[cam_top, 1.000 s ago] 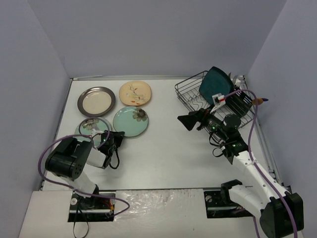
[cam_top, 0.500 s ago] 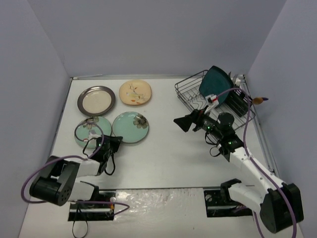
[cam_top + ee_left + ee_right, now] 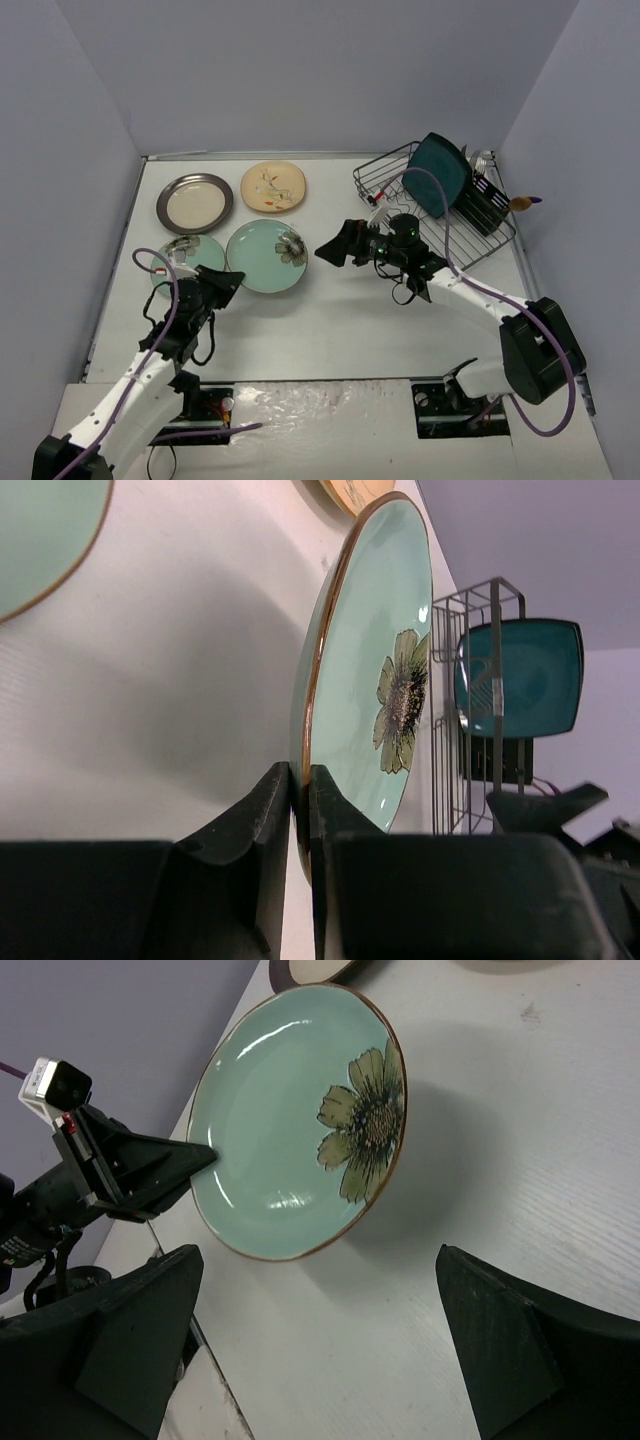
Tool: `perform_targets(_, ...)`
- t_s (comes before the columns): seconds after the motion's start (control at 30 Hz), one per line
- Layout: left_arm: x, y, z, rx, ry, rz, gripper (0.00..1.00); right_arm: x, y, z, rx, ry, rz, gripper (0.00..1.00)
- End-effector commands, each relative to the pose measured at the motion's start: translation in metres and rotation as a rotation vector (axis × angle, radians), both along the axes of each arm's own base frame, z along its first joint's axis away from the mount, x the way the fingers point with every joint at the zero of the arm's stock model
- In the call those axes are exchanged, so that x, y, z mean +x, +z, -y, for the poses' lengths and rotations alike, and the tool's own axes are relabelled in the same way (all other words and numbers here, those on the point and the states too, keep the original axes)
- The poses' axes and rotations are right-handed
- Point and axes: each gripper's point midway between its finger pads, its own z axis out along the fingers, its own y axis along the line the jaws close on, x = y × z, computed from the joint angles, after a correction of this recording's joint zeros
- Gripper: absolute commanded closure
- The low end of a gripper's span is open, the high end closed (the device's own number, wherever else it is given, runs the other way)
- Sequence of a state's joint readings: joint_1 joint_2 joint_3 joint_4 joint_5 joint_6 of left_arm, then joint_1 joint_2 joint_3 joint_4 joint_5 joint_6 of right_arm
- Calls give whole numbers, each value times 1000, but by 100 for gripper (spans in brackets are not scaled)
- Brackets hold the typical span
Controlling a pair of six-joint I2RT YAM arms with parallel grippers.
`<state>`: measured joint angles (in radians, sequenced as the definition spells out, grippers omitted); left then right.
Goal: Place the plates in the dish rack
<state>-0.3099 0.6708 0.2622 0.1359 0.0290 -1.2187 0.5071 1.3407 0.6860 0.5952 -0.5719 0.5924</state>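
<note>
Glossy round mint flower plate [image 3: 290, 1130], held tilted above white surface [image 3: 520, 1160]; left fingers [image 3: 250, 830] pinch its rim; right fingers [image 3: 130, 1330] spread wide, not touching it.

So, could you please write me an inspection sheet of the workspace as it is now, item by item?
Surface: white table, no spills seen.
Job's things: teal plate standing in dish rack; grey-rimmed plate, cream floral plate and first mint plate flat on table; second mint plate tilted, held in the air.
Clutter: small unclear item beside the caddy.
Grippers: left gripper shut on second mint plate's rim; right gripper open, empty.
Cables: purple cable along each arm.
Surroundings: plain walls on three sides.
</note>
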Motion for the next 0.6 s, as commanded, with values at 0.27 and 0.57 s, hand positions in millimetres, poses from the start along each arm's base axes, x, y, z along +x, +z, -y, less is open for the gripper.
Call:
perform_targets(0.27, -12, 141, 32, -127, -201, 379, 100, 18, 20, -61, 79, 157, 70, 0)
perform_targets(0.57, -22, 161, 38, -122, -262, 450, 100, 9, 18, -78, 115, 235, 61, 24)
